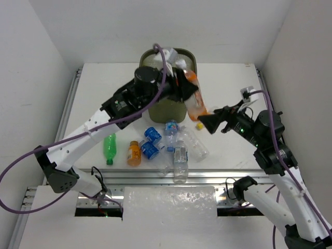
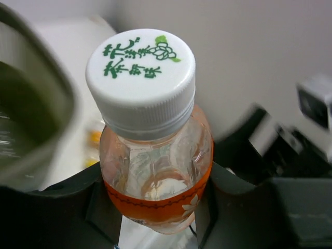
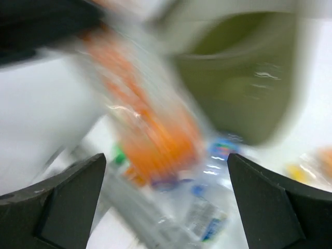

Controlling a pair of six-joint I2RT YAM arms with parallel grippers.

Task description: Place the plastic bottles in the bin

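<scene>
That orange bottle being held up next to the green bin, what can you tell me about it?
The orange bottle is clear, thin plastic with an orange label band and a white ribbed screw cap printed with green characters; it looks empty. The left end effector grips it, black fingers pressed on both sides of its body, holding it tilted in the air just right of the bin. The right end effector stands open close to its lower end.
</scene>
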